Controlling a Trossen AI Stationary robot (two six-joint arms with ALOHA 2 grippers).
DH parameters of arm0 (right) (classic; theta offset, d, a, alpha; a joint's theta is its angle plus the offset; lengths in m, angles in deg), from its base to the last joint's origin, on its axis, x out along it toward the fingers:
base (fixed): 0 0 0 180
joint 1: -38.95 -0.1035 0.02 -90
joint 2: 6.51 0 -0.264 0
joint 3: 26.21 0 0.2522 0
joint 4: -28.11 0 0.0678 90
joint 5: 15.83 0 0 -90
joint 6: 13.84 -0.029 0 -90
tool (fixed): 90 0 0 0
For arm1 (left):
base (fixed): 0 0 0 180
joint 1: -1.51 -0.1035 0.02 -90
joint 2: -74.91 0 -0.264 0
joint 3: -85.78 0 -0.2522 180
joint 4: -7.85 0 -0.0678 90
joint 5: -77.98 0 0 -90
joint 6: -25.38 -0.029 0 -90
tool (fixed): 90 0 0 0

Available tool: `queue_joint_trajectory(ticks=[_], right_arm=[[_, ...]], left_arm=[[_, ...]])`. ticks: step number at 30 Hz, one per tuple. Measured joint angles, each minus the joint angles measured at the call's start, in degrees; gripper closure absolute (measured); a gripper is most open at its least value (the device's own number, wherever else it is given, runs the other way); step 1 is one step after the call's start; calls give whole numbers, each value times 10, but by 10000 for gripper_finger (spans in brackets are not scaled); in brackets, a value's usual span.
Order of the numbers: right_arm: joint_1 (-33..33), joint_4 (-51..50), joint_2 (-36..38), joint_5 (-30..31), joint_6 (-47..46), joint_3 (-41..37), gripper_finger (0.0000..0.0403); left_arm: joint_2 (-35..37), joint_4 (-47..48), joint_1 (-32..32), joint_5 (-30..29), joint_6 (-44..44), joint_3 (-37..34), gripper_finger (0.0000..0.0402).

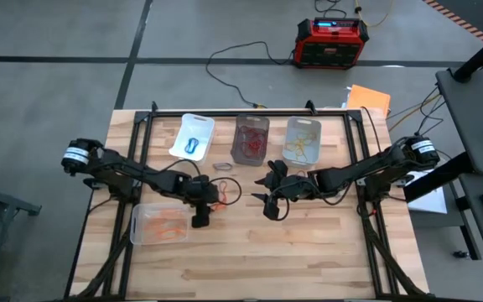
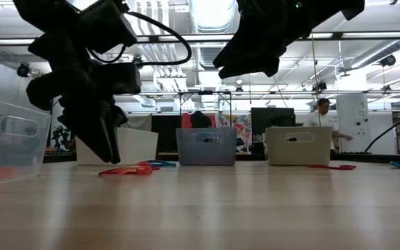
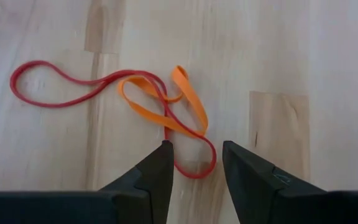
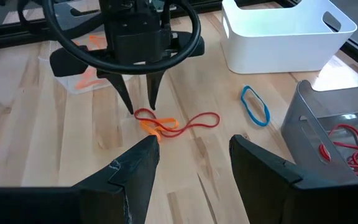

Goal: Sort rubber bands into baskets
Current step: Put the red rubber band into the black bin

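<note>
A red rubber band and an orange rubber band lie tangled on the wooden table. My left gripper is open and slants down over them. Its fingertips stand on either side of the red band's near loop, just above it, as the right wrist view shows. My right gripper hangs open above the table, facing the left one, with nothing between its fingers. The baskets are a white one, a smoky dark one, a beige one and a clear one.
A blue band lies on the table between the white and the dark basket. More bands lie farther right. Metal frame rails run along the table's sides. A red-and-black box stands on the floor beyond. A person is far behind.
</note>
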Motion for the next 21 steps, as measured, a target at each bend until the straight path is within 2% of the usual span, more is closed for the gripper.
queue_joint_trajectory(ticks=[12, 15, 21], right_arm=[[0, 0, 0, 0, -4, 0, 211], [0, 0, 0, 0, -5, 0, 211], [0, 2, 0, 0, -6, 0, 211]], left_arm=[[0, -23, 1, -12, 7, -8, 279], [-15, -46, 7, -12, 10, -8, 279], [-62, -23, 11, -27, 14, 6, 279]])
